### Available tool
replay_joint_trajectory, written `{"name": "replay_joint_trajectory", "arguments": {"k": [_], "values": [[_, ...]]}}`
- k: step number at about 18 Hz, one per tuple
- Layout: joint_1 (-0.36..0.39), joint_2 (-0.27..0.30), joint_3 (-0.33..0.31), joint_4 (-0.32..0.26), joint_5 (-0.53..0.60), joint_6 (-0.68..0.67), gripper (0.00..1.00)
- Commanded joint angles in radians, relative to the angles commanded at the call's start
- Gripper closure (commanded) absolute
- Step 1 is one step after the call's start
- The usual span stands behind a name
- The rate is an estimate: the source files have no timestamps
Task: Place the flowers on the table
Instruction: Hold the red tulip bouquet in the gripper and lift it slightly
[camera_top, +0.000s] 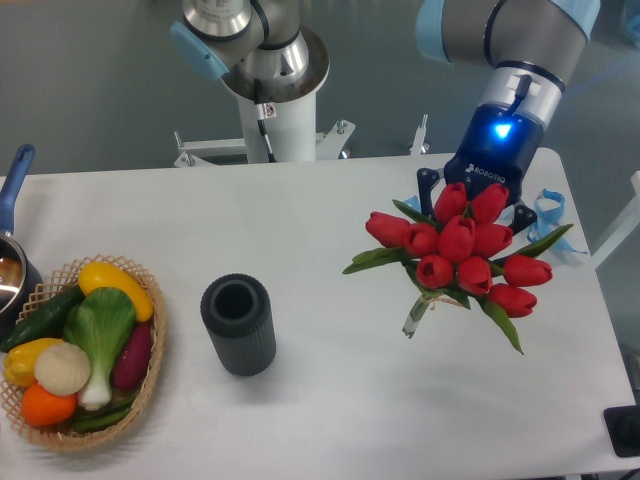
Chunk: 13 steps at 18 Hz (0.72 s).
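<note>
Basket (150, 385) holds vegetables; vase (238, 325) empty; end effector (470, 205) (grip unclear) behind flowers (458, 245).

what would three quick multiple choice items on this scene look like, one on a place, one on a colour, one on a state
1. Where is the vase?
A. inside the basket
B. between the basket and the flowers
C. at the table's right edge

2. What colour are the flower heads?
A. red
B. yellow
C. white

3. How does the vase stand?
A. on its side
B. upright with flowers in it
C. upright and empty

Answers:
1. B, the vase stands on bare table with the basket to its left and the flowers to its right in the picture.
2. A, every bloom is red over green leaves.
3. C, its dark open mouth faces up with nothing in it; the flowers sit under the pincer, whose fingers are hidden.
</note>
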Motion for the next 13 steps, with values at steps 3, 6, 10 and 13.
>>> {"name": "replay_joint_trajectory", "arguments": {"k": [3, 6, 10, 13], "values": [[-0.003, 0.009, -0.006, 0.0, 0.035, -0.006, 0.72], [-0.003, 0.017, -0.008, -0.003, 0.084, -0.008, 0.72], [-0.006, 0.038, -0.008, -0.005, 0.214, -0.006, 0.72], [-0.026, 0.054, -0.009, -0.005, 0.343, -0.005, 0.72]]}}
